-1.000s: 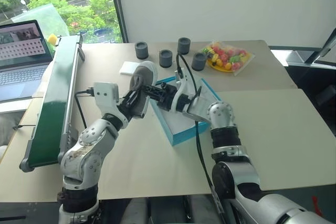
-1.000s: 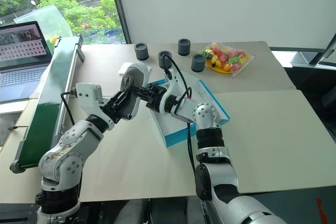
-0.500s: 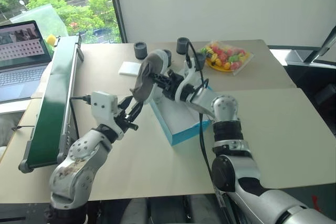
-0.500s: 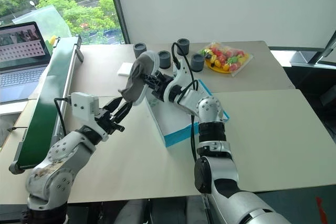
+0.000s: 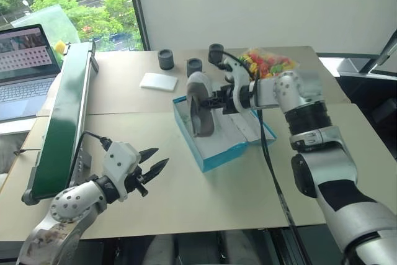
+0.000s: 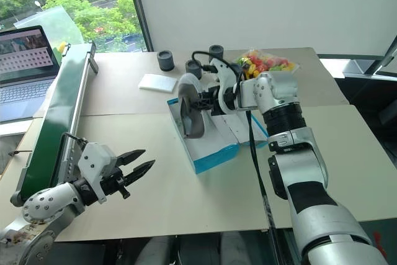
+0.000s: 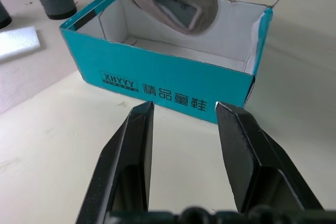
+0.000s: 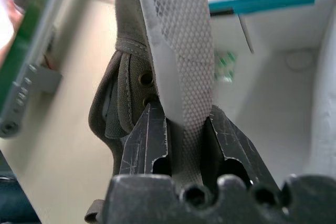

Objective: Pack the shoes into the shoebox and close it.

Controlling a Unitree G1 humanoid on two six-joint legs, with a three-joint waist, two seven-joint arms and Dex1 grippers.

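Left eye view shows the right gripper (image 5: pixel 214 99) clamped on a shoe (image 5: pixel 200 111), holding it on edge over the open box (image 5: pixel 218 156), its lower end still above the box walls, toward the near-left corner. In the right wrist view the two black fingers (image 8: pixel 149 142) pinch a strip of the shoe's pale textured sole, with the grey eyelet side hanging just beside them and the white box floor behind. The box sits on the table (image 5: pixel 205 197) in front of the robot, long side angled, its flap lid (image 5: pixel 251 125) laid open on the right. The left gripper (image 5: pixel 152 167) hangs low over the table, well apart from the box on its near-left side, its jaws parted and holding nothing. In the left wrist view its fingers (image 7: pixel 134 156) point at the box's turquoise long wall, which carries printed black characters, with the shoe's heel showing above the rim. Dark cups (image 5: pixel 165 59) and a white pad (image 5: pixel 159 81) stand behind the box.
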